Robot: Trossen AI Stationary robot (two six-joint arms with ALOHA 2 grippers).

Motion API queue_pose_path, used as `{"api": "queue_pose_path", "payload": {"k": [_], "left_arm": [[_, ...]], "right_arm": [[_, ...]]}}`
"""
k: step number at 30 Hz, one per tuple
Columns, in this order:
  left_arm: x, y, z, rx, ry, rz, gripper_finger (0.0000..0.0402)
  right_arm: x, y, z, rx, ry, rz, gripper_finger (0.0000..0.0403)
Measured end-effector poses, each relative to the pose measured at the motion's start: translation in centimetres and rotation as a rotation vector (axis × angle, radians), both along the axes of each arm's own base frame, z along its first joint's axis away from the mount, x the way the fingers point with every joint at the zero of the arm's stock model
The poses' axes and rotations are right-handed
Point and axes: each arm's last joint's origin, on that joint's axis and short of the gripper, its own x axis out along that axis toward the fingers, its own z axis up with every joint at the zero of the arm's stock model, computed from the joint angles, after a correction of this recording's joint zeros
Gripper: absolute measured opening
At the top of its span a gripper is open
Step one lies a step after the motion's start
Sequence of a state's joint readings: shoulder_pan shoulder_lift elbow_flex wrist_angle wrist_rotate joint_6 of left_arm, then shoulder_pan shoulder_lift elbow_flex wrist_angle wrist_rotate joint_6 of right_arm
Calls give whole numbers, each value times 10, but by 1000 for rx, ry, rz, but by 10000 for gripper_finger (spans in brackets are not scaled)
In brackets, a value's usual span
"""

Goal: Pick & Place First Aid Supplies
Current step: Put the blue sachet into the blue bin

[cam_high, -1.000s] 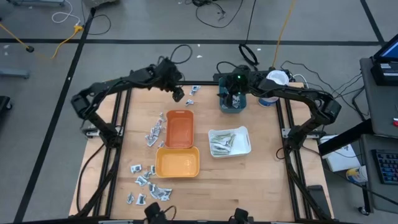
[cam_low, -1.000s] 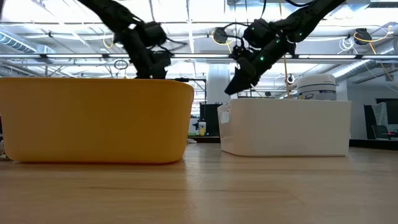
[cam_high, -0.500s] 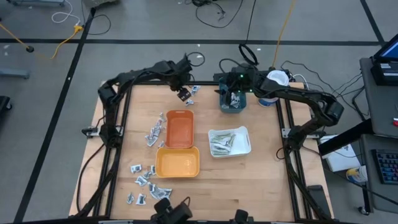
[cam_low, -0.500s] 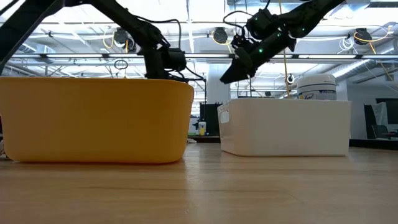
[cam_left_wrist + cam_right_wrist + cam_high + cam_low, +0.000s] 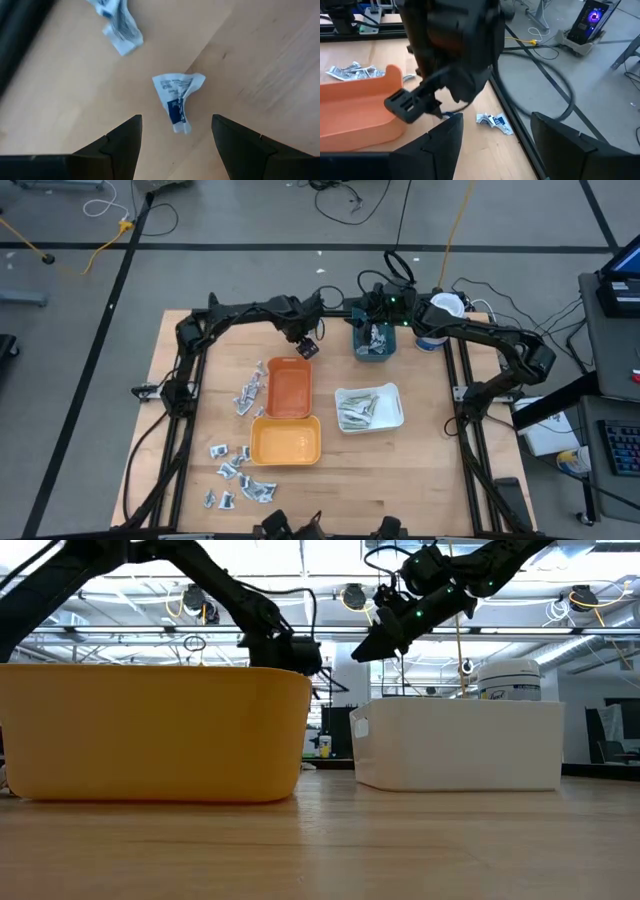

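Overhead, the pale wooden table (image 5: 420,470) stood on a grey floor crossed by dark tape lines, with loose cables (image 5: 345,198) lying beyond its far edge and a laptop (image 5: 622,278) on a stand off to the right. From table height the room behind was a workshop with ceiling lights and metal framing.

Most of the first aid supplies (image 5: 240,475) lay scattered on the wood left of the yellow tray (image 5: 285,443) and orange tray (image 5: 288,388); slim green-white strips (image 5: 357,412) filled the white tray (image 5: 393,408), and more packets sat in the teal tray (image 5: 374,352). A white tub (image 5: 435,320) stood near the far right corner.

The left gripper (image 5: 304,345) hovered low over the far edge, fingers spread and empty, directly above one crumpled sachet (image 5: 177,100), with another sachet (image 5: 117,27) just beyond. The right gripper (image 5: 372,310) hung above the teal tray, fingers parted and holding nothing.
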State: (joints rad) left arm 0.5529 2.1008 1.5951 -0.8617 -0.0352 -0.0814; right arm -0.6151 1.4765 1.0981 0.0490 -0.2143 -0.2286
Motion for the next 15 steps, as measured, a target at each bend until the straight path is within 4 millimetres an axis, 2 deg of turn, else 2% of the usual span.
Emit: {"api": "queue_pose_path", "payload": {"k": [4,11,15], "left_arm": [[3,-1,-15,-19,33,-8,246],[3,0,-21,-14,54,-6,243],[3,0,-21,-24,50,-51,210]], "right_arm": [[0,0,0,0,0,0,228],[-2,2,5,-14,-14,3,223],[-4,4,11,-60,-18,17,218]]}}
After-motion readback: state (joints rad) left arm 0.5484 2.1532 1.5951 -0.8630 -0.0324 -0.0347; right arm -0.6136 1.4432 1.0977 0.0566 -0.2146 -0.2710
